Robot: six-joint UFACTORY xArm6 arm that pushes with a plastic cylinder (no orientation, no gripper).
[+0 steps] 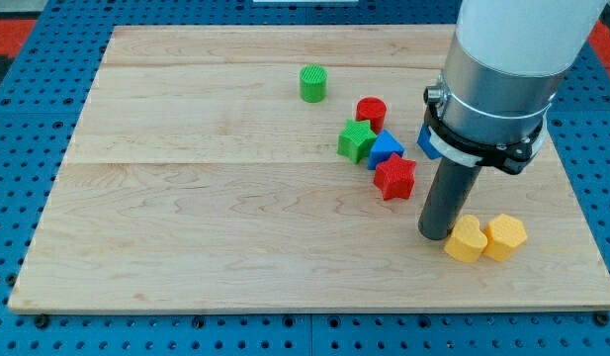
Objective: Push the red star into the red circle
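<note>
The red star (394,177) lies right of the board's middle, touching the blue triangle (385,147) just above it. The red circle (371,112) stands further up, beside the green star (356,140). My tip (436,233) rests on the board to the lower right of the red star, a short gap away, and just left of the yellow blocks. The arm's wide body hangs over the view's upper right.
A green circle (312,83) stands near the view's top. A yellow heart-shaped block (467,239) and a yellow hexagon (505,236) sit by the tip at lower right. A blue piece (425,140) peeks from behind the arm. The wooden board (186,198) ends at a blue pegboard.
</note>
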